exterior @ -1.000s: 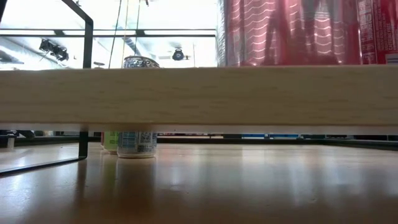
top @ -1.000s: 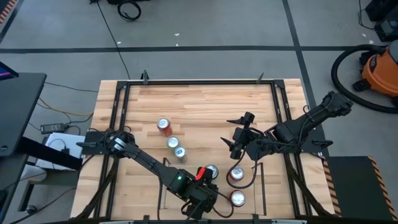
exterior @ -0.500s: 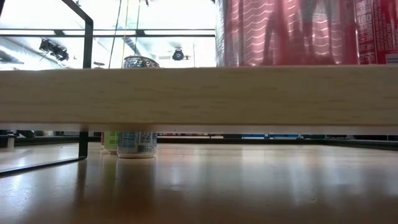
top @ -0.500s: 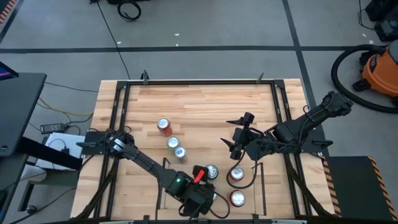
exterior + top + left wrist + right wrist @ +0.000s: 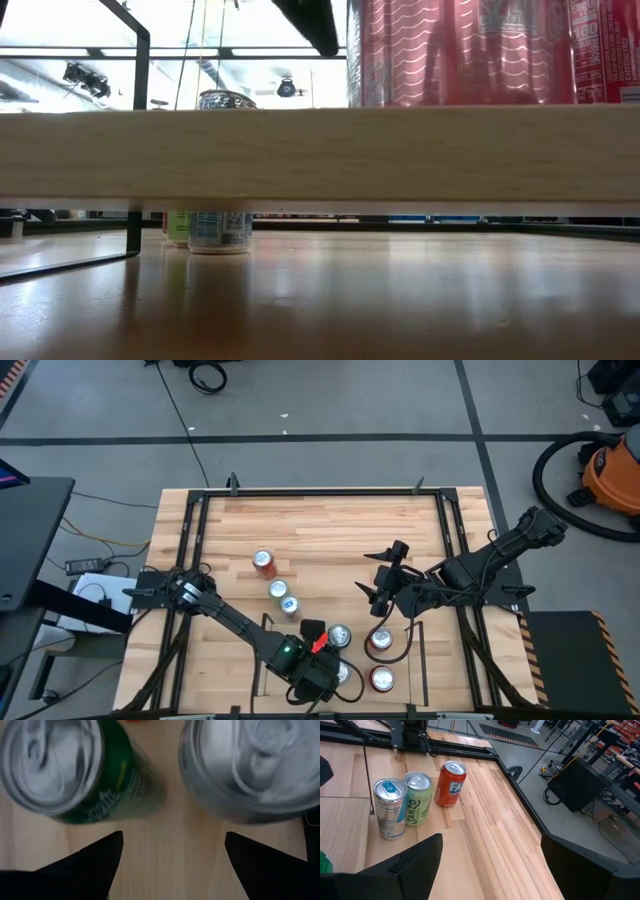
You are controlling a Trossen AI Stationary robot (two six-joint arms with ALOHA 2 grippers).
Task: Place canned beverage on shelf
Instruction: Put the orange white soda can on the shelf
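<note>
Left gripper [image 5: 322, 673] hangs over the shelf [image 5: 275, 670] at the table's near edge, jaws spread wide and holding nothing. Ahead of the fingertips [image 5: 107, 847] stand two upright cans: a green can [image 5: 75, 770] off one finger, a silver-topped can [image 5: 250, 767] off the other, bare wood between them. Neither finger touches a can. Right gripper [image 5: 380, 582], jaws parted and empty, hovers mid-table. Beyond its fingers stand a blue-and-white can [image 5: 390, 809], a pale green can [image 5: 419, 798] and an orange can [image 5: 451, 783] in a row.
</note>
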